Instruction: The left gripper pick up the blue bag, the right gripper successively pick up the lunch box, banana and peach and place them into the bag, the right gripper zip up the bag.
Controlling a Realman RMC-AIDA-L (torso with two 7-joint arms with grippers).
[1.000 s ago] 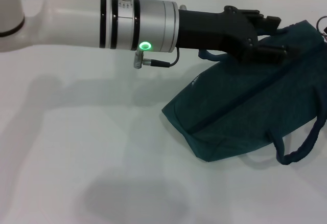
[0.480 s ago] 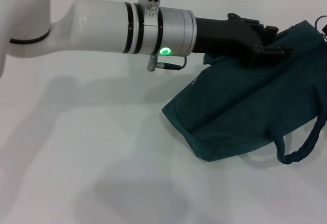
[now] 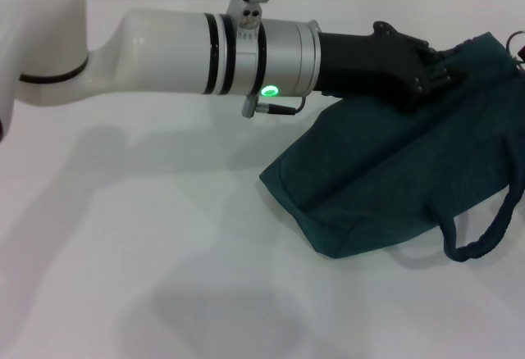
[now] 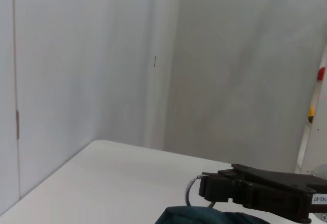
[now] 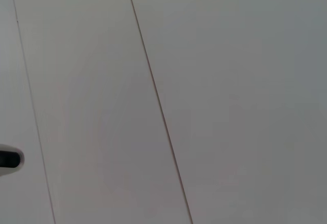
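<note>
While the blue bag (image 3: 402, 179) lies slumped on its side on the white desk (image 3: 148, 236) toward the robot's right, the left gripper (image 3: 435, 68) reaches across from the left and sits over the bag's far upper edge. Its black fingers (image 3: 410, 80) point into the fabric there, but whether they are spread or closed on the cloth cannot be told from the head view. A dark strap (image 3: 484, 236) loops out from the bag's near right side onto the desk. The left wrist view shows a bit of bag fabric (image 4: 204, 216) beside a metal ring (image 4: 191, 191). The right gripper appears in no view.
</note>
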